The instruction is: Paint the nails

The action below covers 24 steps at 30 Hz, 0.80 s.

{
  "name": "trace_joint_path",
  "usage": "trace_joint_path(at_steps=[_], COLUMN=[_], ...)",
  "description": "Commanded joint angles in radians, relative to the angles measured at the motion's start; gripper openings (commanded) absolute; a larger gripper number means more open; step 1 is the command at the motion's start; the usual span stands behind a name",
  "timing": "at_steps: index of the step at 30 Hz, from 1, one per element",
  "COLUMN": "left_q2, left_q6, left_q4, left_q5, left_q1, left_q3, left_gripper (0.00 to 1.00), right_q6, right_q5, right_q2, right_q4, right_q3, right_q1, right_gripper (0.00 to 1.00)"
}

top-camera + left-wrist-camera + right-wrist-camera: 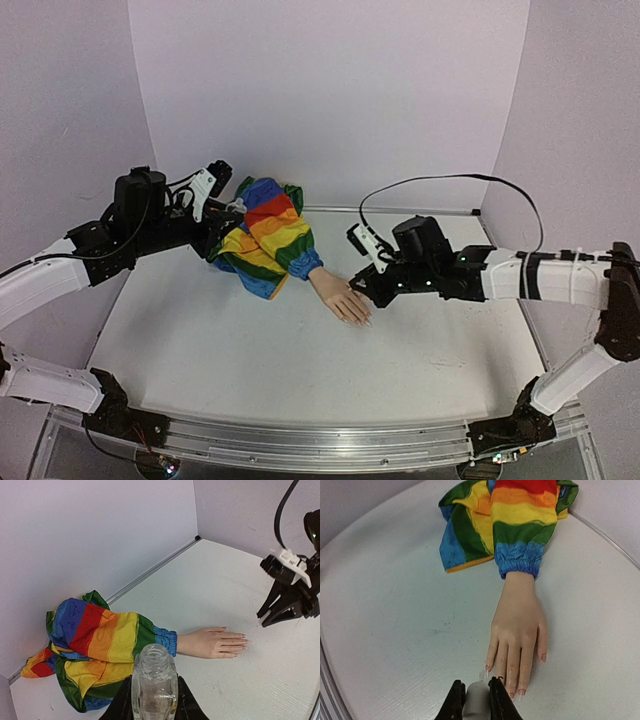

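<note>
Progress looks early or midway. The bottle [154,680] is already uncapped, its open neck showing, and the left gripper [154,697] has its jaws clamped round it beyond the sleeve [100,645], on the side away from the hand [517,630]. The hand lies flat, palm down, on the tabletop [395,630]. Its nails [521,692] point toward the right gripper [475,684]. That gripper sits just off the fingertips, jaws closed on a pale cap [476,702], which I judge carries the brush. It is lined up with the little-finger side of the hand, so a stroke there seems to be the step in hand.

Which nails are done I cannot tell. All those in view look faintly pink, and the bottle is clear, so a coat might not show. The brush tip is only a faint glint near the little finger; whether it touches a nail is unclear. The thumb nail is visible in the right wrist view, but the bottle's base and fill level are cut off.
</note>
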<state>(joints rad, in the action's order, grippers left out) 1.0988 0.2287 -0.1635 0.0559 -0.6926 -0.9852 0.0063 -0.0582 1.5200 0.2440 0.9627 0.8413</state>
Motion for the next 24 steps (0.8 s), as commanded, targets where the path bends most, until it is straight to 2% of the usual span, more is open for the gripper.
trace_joint_path(at_steps=[1, 6, 11, 14, 18, 21, 24], left_q2=[-0.031, 0.006, 0.017, -0.005, -0.023, -0.038, -0.051], left_q6=[-0.031, -0.079, -0.111, -0.095, 0.016, 0.149, 0.204], left_q4=[0.016, -0.017, -0.127, -0.172, -0.189, -0.189, -0.191], left_q5=[0.110, 0.257, 0.298, 0.336, 0.365, 0.284, 0.265], left_q1=[0.003, 0.001, -0.036, -0.054, -0.067, -0.139, -0.154], left_q3=[-0.032, -0.084, -0.191, -0.197, -0.110, -0.029, 0.016], left_gripper=[0.00, 0.00, 0.00, 0.00, 0.00, 0.00, 0.00], right_q6=[0.151, 0.248, 0.304, 0.319, 0.311, 0.284, 0.241], right_q5=[0.057, 0.116, 0.118, 0.066, -0.104, -0.216, -0.240], right_q2=[-0.156, -0.254, -0.266, -0.249, -0.206, -0.163, -0.134], right_q4=[0.099, 0.202, 0.229, 0.255, 0.294, 0.293, 0.275], right_q3=[-0.097, -0.171, -0.177, -0.161, -0.110, -0.042, 0.034], right_q1=[0.005, 0.006, 0.007, 0.006, 0.008, 0.029, 0.094], right_gripper=[0.00, 0.00, 0.00, 0.00, 0.00, 0.00, 0.00])
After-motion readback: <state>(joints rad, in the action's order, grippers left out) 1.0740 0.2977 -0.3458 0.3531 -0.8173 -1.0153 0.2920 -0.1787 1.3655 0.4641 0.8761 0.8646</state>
